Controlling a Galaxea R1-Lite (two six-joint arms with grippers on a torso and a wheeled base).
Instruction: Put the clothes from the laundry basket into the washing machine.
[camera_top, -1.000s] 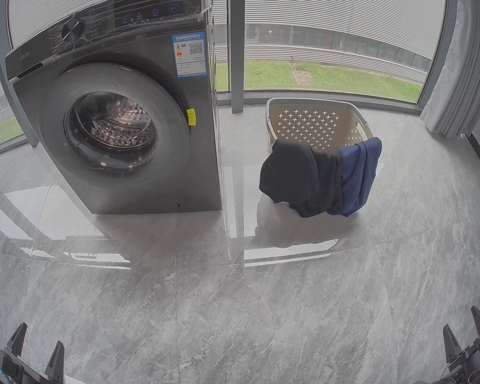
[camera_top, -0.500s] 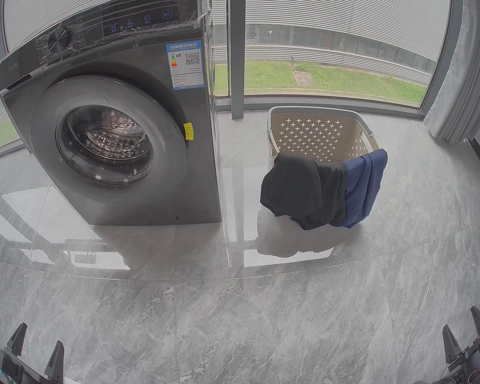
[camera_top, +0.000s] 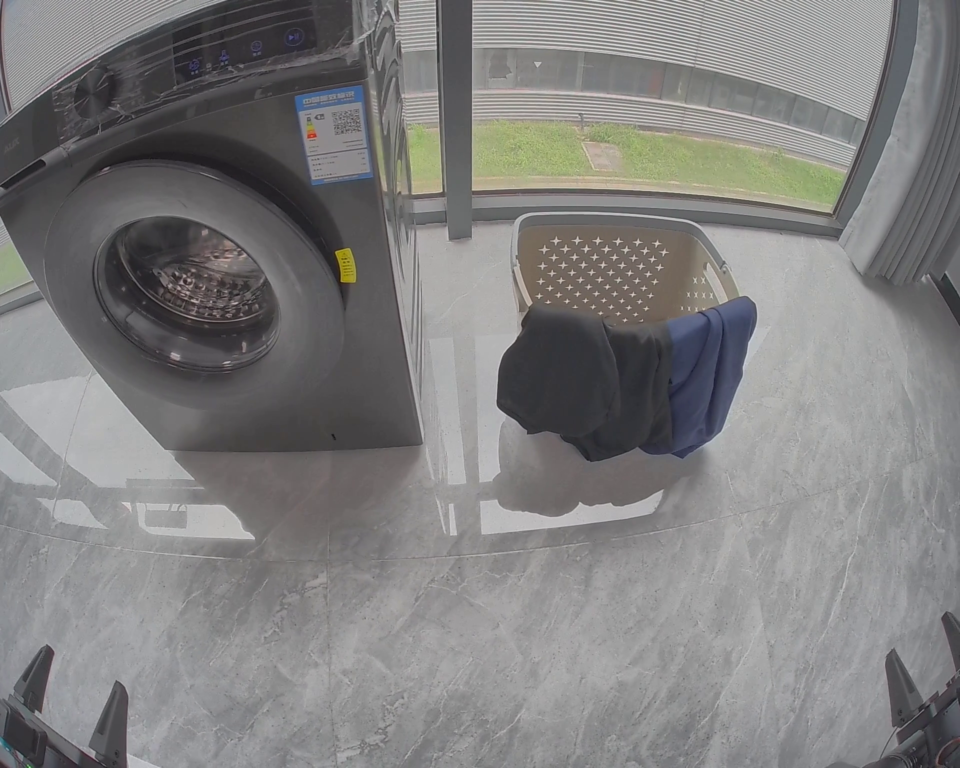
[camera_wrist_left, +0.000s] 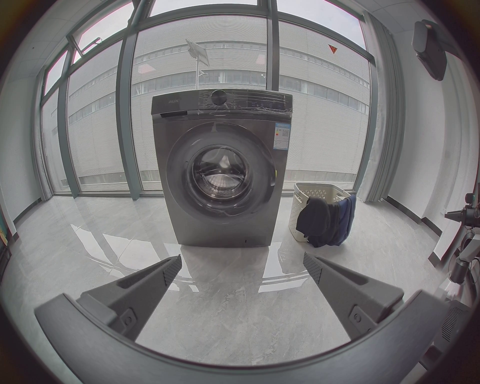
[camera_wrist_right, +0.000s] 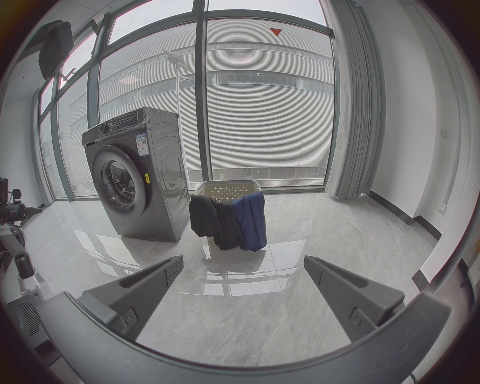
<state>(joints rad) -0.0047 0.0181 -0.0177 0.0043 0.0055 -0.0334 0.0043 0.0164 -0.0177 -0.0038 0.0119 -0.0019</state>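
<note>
The left gripper (camera_wrist_left: 241, 259) and right gripper (camera_wrist_right: 242, 260) are held well above the grey floor (camera_top: 500, 620), fingers spread wide and holding nothing. A black garment (camera_top: 580, 380) and a blue garment (camera_top: 705, 375) drape over the near rim of the beige laundry basket (camera_top: 615, 262), just beside the washing machine (camera_top: 200, 290).

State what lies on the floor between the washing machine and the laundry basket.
In the head view, the stretch between the washing machine and the laundry basket is bare, glossy floor.

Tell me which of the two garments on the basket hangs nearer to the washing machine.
The black garment. It hangs over the rim of the basket on the side toward the washing machine; the blue garment hangs beside it, farther away.
</note>
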